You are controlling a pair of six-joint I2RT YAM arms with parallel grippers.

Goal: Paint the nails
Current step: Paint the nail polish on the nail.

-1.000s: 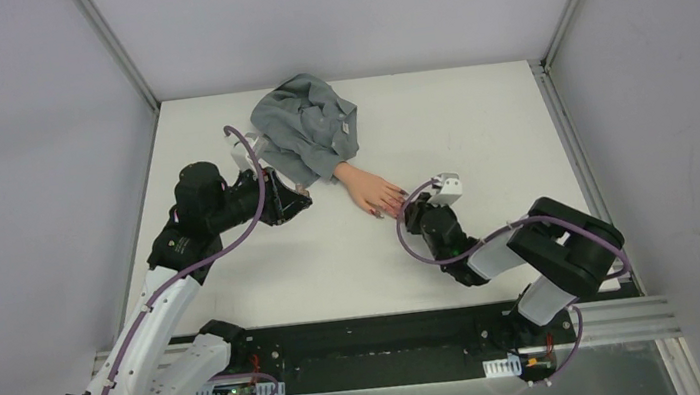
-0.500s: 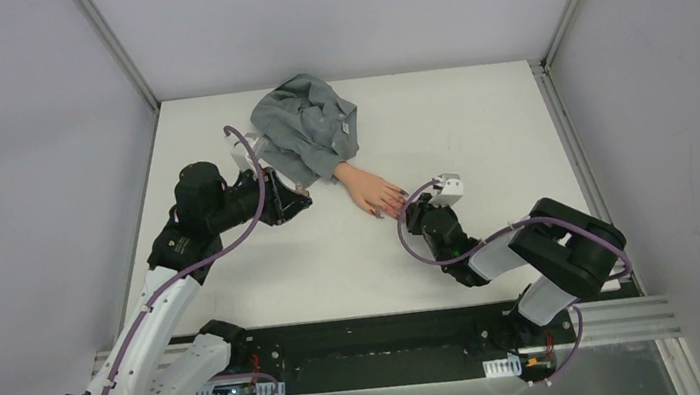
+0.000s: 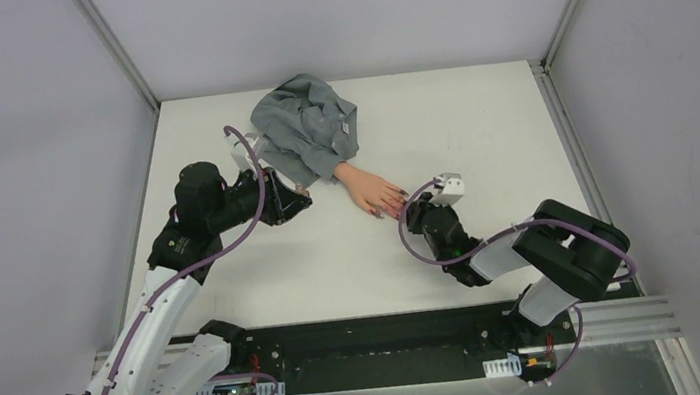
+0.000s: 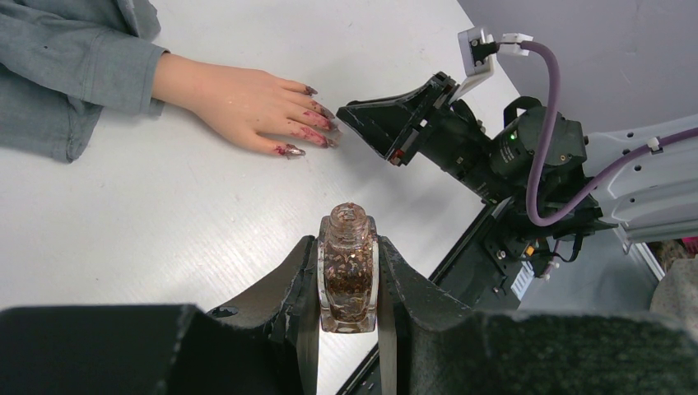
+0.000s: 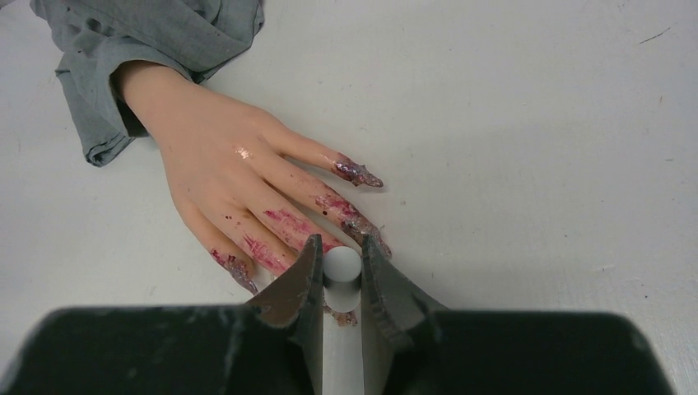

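Observation:
A peach fake hand (image 5: 222,156) in a grey sleeve (image 5: 140,41) lies flat on the white table, its fingers smeared purplish-red. Its nails (image 5: 358,174) are pointed and glittery. My right gripper (image 5: 341,251) is shut on a white round brush cap (image 5: 342,263), held upright over the middle fingertips. The brush under the cap is hidden. In the left wrist view my left gripper (image 4: 348,247) is shut on an uncapped polish bottle (image 4: 348,276) of coppery glitter, held above the table, lower in that view than the hand (image 4: 239,95). From above, the right gripper (image 3: 415,212) touches the fingertips (image 3: 394,208); the left gripper (image 3: 298,202) is beside the sleeve (image 3: 307,127).
The crumpled grey sleeve spreads toward the table's back edge. Metal frame posts (image 3: 119,55) and grey walls close in the table (image 3: 478,121). A black rail (image 3: 374,341) with the arm bases runs along the near edge.

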